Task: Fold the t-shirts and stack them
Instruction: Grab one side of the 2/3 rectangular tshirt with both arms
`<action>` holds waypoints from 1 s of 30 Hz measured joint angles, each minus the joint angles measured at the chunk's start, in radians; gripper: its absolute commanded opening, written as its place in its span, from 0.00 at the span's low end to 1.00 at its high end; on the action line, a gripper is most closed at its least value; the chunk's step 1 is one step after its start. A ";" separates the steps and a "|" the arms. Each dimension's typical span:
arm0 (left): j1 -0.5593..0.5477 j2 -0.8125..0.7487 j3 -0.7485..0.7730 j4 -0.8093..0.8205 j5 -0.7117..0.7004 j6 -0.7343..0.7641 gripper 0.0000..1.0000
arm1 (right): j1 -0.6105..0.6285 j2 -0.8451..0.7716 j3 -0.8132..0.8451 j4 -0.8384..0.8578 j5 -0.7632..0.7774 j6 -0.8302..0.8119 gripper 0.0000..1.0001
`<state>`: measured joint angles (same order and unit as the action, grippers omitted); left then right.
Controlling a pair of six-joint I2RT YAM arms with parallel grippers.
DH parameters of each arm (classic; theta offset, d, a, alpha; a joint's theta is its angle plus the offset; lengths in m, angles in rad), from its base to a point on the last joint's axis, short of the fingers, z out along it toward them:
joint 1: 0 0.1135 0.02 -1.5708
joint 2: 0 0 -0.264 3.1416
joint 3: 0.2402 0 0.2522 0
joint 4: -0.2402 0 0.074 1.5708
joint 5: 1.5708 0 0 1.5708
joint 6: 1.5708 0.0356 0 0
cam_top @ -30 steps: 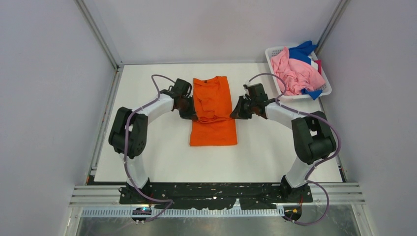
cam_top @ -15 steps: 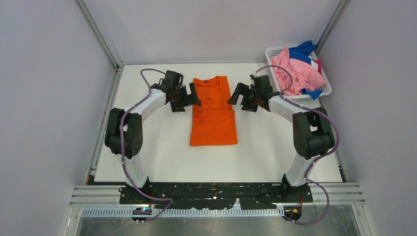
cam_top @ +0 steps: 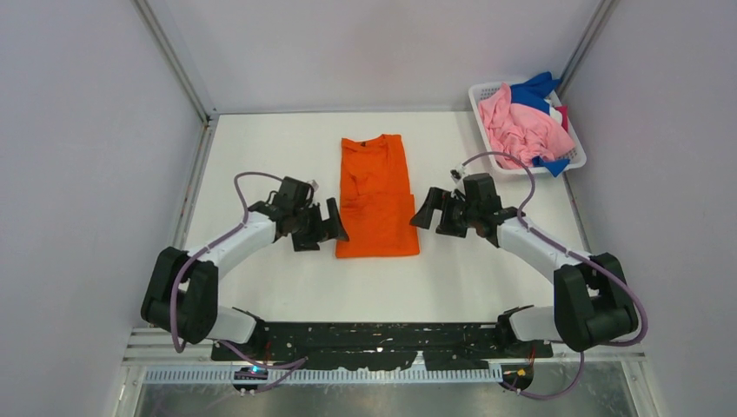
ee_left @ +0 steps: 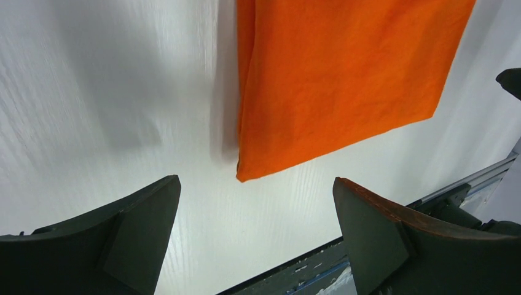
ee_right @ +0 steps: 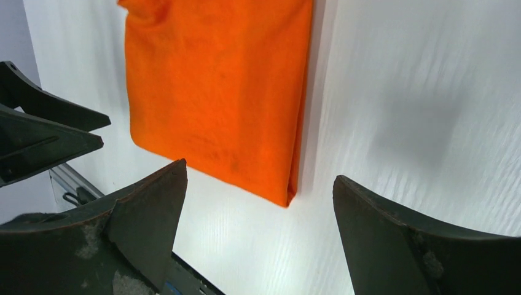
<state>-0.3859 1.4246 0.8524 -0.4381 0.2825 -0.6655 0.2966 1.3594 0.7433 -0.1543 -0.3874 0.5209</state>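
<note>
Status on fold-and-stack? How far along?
Done: orange t-shirt lies on the table, sides folded in to a narrow strip. In hand: nothing gripped; left gripper and right gripper open at its near corners, probably for the lengthwise fold. Left: that fold, plus pink shirt and blue shirt heaped in the basket; no stack yet.

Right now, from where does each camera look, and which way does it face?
Top external: above and behind the robot, facing down at the table, orange shirt and basket; the left gripper and right gripper show.
Left wrist: on the left wrist, facing down at the shirt's near left corner; its open fingers show.
Right wrist: on the right wrist, facing down at the near right corner; its open fingers show.
Shared: both wrist views see the shirt's near edge.
</note>
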 measured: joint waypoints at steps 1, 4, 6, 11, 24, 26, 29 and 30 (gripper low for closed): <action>-0.009 -0.012 -0.023 0.001 -0.002 -0.008 1.00 | 0.008 -0.017 -0.025 -0.002 -0.003 0.000 0.95; -0.031 -0.023 -0.074 0.011 -0.003 -0.028 0.93 | 0.035 -0.056 -0.097 -0.008 -0.008 0.005 0.96; -0.034 -0.022 -0.096 0.024 -0.006 -0.038 0.87 | 0.045 -0.067 -0.129 -0.007 -0.008 0.012 0.96; -0.039 0.009 -0.111 0.069 -0.010 -0.061 0.69 | 0.051 -0.062 -0.164 -0.011 -0.004 0.047 0.95; -0.095 0.111 -0.123 0.156 0.009 -0.118 0.03 | 0.071 0.005 -0.164 0.032 -0.005 0.114 0.97; -0.098 0.124 -0.123 0.164 0.011 -0.126 0.00 | 0.075 0.012 -0.164 0.045 -0.011 0.118 0.91; -0.098 0.131 -0.123 0.173 0.021 -0.125 0.00 | 0.084 0.028 -0.163 0.061 -0.015 0.126 0.81; -0.099 0.131 -0.123 0.174 0.022 -0.126 0.00 | 0.088 0.035 -0.163 0.066 -0.016 0.131 0.76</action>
<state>-0.4847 1.5555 0.7292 -0.2646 0.3042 -0.7910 0.3847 1.3945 0.5808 -0.0883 -0.4030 0.6521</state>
